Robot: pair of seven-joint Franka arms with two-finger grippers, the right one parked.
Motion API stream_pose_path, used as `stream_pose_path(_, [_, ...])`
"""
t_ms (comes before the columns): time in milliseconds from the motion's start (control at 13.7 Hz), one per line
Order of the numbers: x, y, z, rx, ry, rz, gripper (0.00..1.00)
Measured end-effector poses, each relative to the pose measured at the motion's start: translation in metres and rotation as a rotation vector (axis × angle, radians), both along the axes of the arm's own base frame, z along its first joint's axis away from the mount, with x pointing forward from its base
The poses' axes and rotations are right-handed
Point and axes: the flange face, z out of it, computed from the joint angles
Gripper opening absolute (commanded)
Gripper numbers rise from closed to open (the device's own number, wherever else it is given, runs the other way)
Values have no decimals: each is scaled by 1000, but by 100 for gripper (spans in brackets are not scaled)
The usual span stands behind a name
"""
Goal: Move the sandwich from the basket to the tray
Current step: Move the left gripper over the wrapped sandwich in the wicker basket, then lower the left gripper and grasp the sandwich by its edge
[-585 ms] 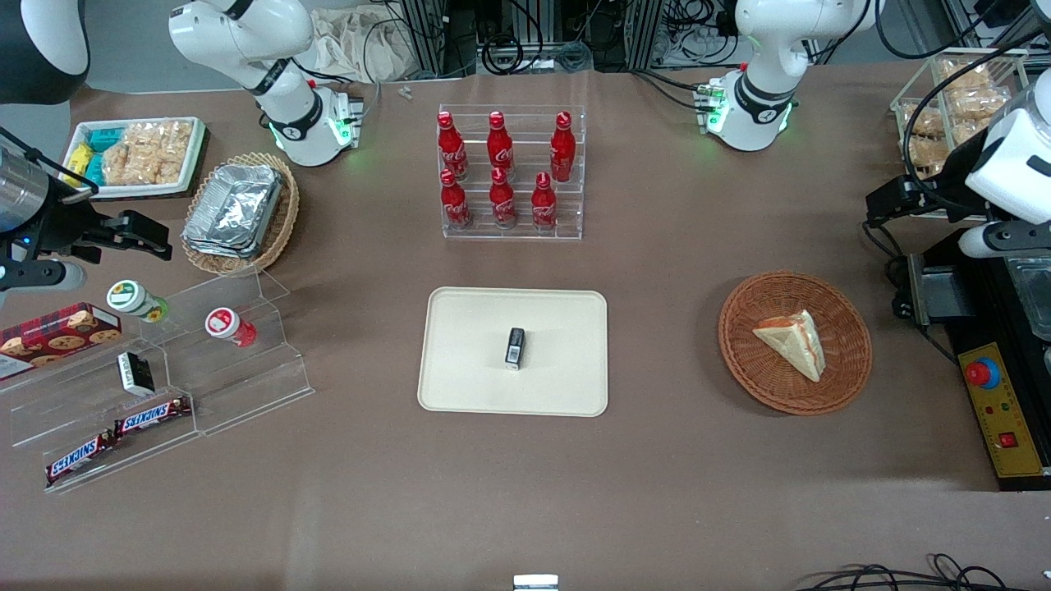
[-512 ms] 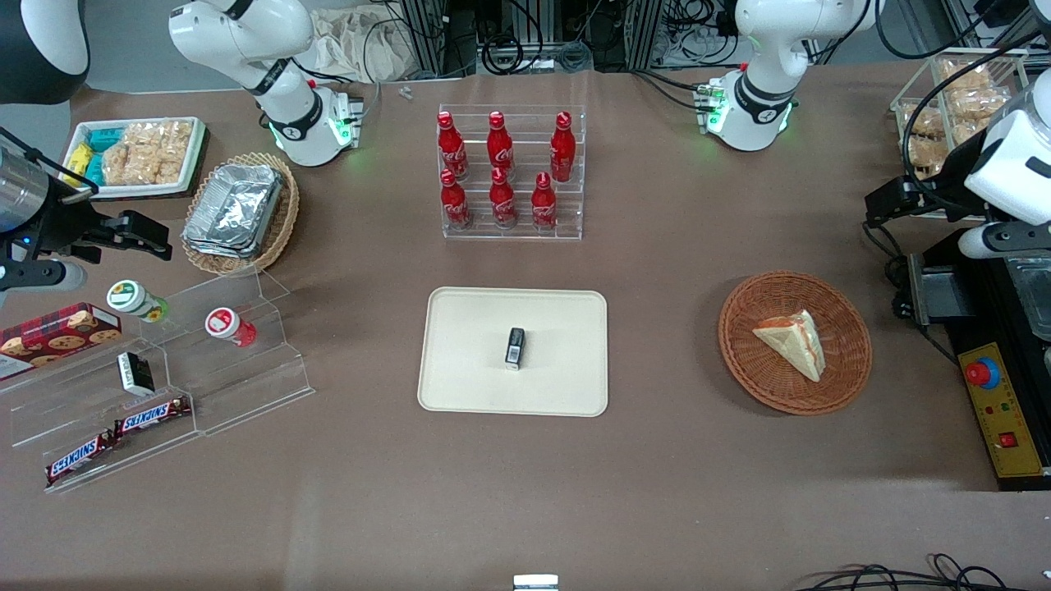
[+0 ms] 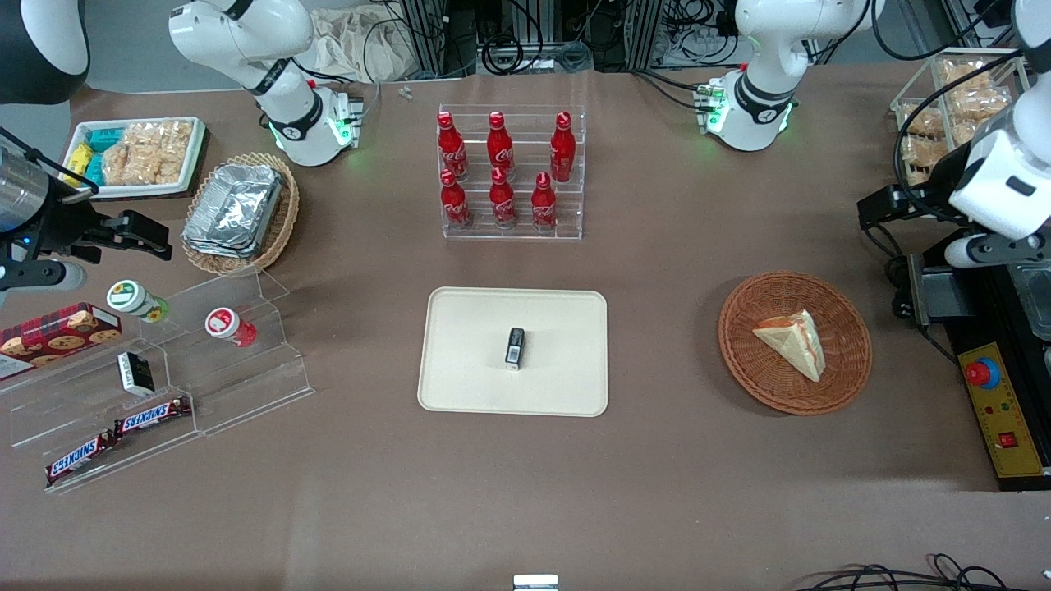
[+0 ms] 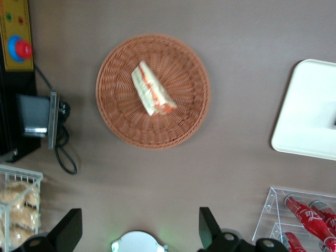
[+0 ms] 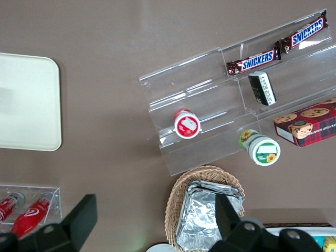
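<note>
Shifted slightly, the spread-fingered gripper (image 4: pixel 139 231) hovers high above the basket (image 3: pixel 846 369) holding the sandwich (image 3: pixel 792 341); tray (image 3: pixel 468 361) holds a small black object (image 3: pixel 515 348).

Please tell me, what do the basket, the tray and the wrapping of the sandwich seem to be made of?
The basket looks like woven wicker, reddish-brown and matte, with its weave rings showing. The tray seems to be smooth cream plastic or similar, plain with a low rim. The sandwich probably has a clear film wrap, though this is hard to confirm. The tool hangs open, high above the table beside the basket.
</note>
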Motion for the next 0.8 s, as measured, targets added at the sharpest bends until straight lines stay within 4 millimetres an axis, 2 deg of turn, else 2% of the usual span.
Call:
stream_pose_path(220, [7, 18, -55, 10, 14, 119, 100])
stream_pose_path(585, [2, 16, -159, 24, -18, 285, 100])
stream_pose_path(805, [-10, 17, -219, 25, -63, 407, 99])
